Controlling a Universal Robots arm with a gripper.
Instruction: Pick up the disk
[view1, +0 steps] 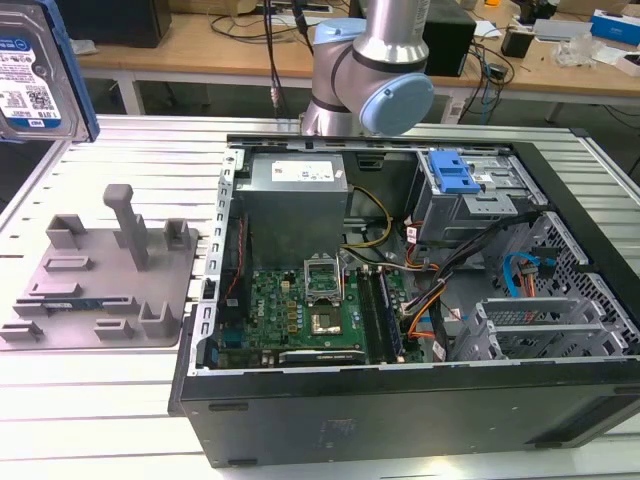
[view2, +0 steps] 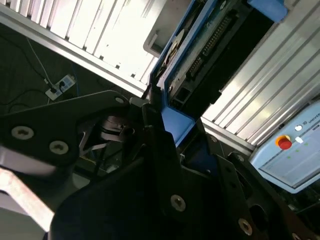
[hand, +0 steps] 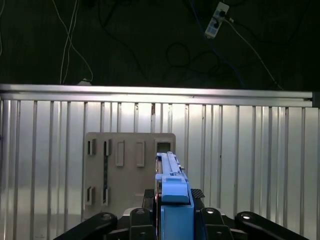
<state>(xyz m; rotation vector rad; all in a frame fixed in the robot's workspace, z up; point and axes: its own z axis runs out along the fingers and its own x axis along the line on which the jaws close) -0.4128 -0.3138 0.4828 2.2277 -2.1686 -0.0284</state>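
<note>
Disk (view1: 35, 70) hangs edge-on high above the grey holder tray (view1: 100, 290), the claw (hand: 172, 212) clamped tight on its blue rails to keep it clear.

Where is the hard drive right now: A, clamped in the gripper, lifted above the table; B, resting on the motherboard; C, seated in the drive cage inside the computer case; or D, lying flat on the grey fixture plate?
A: in the first wrist view the gripper is closed on the hard drive by its blue rails, above the grey fixture plate on the slatted table; the exterior view shows the drive raised at its left.
</note>
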